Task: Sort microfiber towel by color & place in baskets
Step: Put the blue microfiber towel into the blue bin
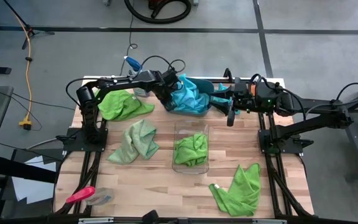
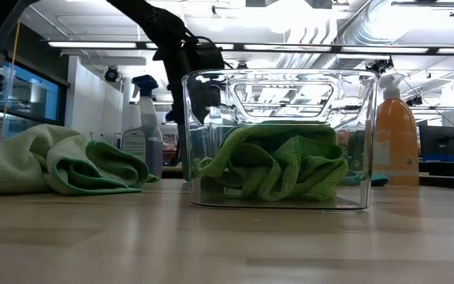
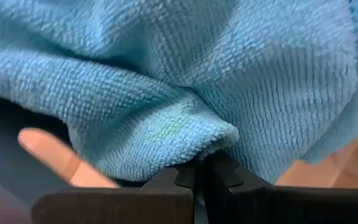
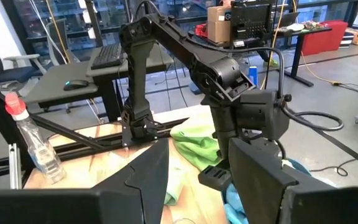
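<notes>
A turquoise towel point(image 1: 188, 94) lies heaped over the left part of the teal tub point(image 1: 218, 87) at the table's far side. My left gripper point(image 1: 168, 93) is at the towel's left side, shut on it; the turquoise towel point(image 3: 185, 74) fills the left wrist view. My right gripper point(image 1: 230, 114) hovers open just right of the tub, touching nothing. The clear bin point(image 1: 191, 146) stands mid-table with a lime green towel point(image 2: 278, 167) bunched inside. Three more green towels lie on the table: far left point(image 1: 123, 104), centre left point(image 1: 135, 142) and near right point(image 1: 238, 190). My left gripper pinches a rounded fold of the turquoise towel point(image 3: 213, 138) between its two shut fingers point(image 3: 176, 179), coming from the table's left. Several layers bunch at the fold. The rest of the cloth spreads away from the fingers and drapes over the tub.
A spray bottle point(image 1: 132, 62) stands at the far edge behind my left arm, and an orange bottle point(image 2: 396, 130) shows beside the clear bin. A clear bottle with a red cap is at the near left corner. Bare wood lies in front of the clear bin.
</notes>
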`<state>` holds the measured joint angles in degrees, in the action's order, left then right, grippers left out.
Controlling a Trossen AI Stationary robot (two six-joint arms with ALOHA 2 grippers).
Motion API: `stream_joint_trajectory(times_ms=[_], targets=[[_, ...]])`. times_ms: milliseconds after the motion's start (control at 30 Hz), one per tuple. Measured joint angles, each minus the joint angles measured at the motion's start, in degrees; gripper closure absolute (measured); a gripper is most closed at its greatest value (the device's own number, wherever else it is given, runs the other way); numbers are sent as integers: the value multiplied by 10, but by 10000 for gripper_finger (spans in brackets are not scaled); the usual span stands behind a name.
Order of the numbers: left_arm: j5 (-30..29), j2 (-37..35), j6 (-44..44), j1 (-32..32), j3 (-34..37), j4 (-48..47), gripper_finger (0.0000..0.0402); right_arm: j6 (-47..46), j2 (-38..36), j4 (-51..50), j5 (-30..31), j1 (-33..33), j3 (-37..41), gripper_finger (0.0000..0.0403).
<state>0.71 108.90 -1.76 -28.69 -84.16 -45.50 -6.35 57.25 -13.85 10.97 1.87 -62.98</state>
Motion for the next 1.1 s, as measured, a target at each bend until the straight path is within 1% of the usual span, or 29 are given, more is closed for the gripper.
stream_joint_trajectory(times_ms=[233,333,500,633,767,967,1100], targets=[[5,0,-14,3,0,107,401,13,0,-1,0,0,0,238],[8,13,-28,7,-2,135,401,13,0,-1,0,0,0,238],[13,46,-42,7,-1,126,401,13,0,-1,0,0,0,238],[11,53,-55,6,-2,126,394,13,0,-1,0,0,0,238],[15,40,-59,7,0,122,365,15,0,-2,0,0,0,238],[50,-4,-79,7,0,123,292,23,0,-2,0,0,0,238],[64,-42,-82,10,0,122,254,23,0,-2,0,0,0,238]])
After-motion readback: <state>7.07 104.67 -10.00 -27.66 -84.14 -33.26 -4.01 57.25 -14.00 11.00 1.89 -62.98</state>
